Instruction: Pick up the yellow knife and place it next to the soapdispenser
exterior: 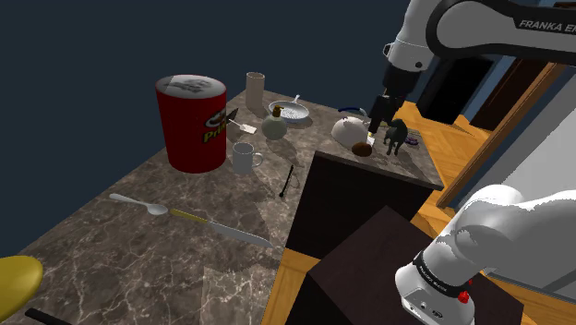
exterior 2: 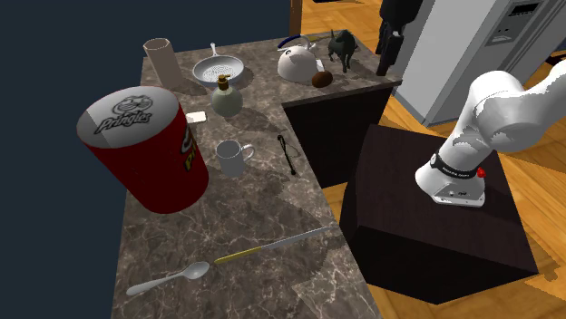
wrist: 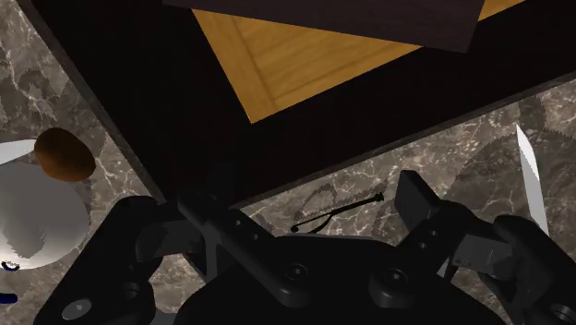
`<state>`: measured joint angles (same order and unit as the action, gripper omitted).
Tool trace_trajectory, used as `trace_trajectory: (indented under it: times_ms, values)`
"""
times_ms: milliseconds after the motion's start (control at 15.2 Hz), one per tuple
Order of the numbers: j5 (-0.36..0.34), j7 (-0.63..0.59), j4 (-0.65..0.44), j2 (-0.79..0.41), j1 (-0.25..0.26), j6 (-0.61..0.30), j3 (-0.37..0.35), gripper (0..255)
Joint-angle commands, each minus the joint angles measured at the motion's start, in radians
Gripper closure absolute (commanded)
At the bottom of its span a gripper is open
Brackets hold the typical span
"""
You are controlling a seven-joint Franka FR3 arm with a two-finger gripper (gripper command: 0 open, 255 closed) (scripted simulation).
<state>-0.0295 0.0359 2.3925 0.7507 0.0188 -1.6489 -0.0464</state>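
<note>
The knife (exterior: 222, 227) has a yellow handle and a long silver blade. It lies flat on the marble counter (exterior: 111, 249) near the front edge, next to a spoon (exterior: 138, 203). It is seen again as the knife (exterior 2: 272, 245), and the tip of the knife's blade (wrist: 528, 171) shows beside the gripper. The soap dispenser (exterior: 274, 125), a round pale-green bottle with a gold pump, stands far back on the counter; the same soap dispenser (exterior 2: 226, 98) sits by a strainer bowl. My gripper (exterior: 379, 124) (exterior 2: 386, 63) (wrist: 312, 208) hangs open and holds nothing. It is above the counter's far corner, well away from the knife.
A big red Pringles can (exterior: 192, 122), a white mug (exterior: 244, 158), a tall cup (exterior: 255, 90), a strainer bowl (exterior: 294, 113), a white kettle (exterior: 351, 131), a brown egg-like thing (exterior: 363, 148), a dark horse figurine (exterior: 395, 135) and a thin black utensil (exterior: 287, 180) stand on the counter. The dark stand (exterior 2: 435, 217) borders the counter.
</note>
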Motion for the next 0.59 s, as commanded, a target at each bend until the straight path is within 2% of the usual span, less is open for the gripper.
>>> trace_trajectory:
  times_ms: [0,528]
  values:
    - [0.000,0.000,0.000,0.000,0.000,0.000,0.000,0]
    - [0.056,-0.044,0.017,-0.186,0.067,-0.196,-0.096,0]
